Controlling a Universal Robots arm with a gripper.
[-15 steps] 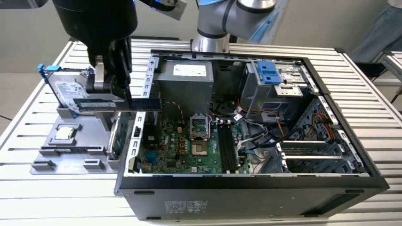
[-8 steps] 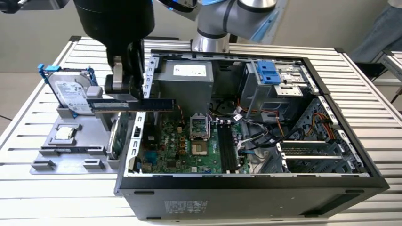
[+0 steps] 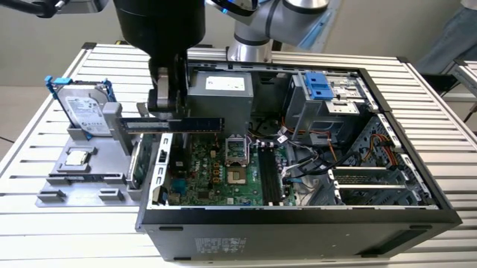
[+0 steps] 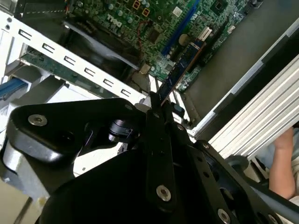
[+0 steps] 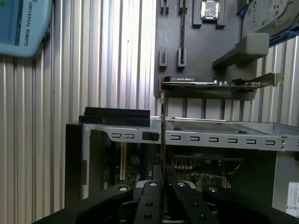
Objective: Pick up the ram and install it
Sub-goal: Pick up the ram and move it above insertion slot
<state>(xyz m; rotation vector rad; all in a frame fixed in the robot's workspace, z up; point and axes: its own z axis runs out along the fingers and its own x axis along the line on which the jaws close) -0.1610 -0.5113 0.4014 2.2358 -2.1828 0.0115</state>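
Exterior view: the gripper (image 3: 165,118) is pinching the middle of the ram (image 3: 198,124), its fingers closed narrowly on the flat faces. The stick is hanging level in the air over the open computer case (image 3: 298,215), reaching out across the case wall on the exterior view's left, above the motherboard (image 3: 223,167). In the second wrist view the ram (image 4: 180,70) is jutting straight out. It looks light, stiff, thin and fragile, so a mid-length grip clear of the contact edge seems safest.
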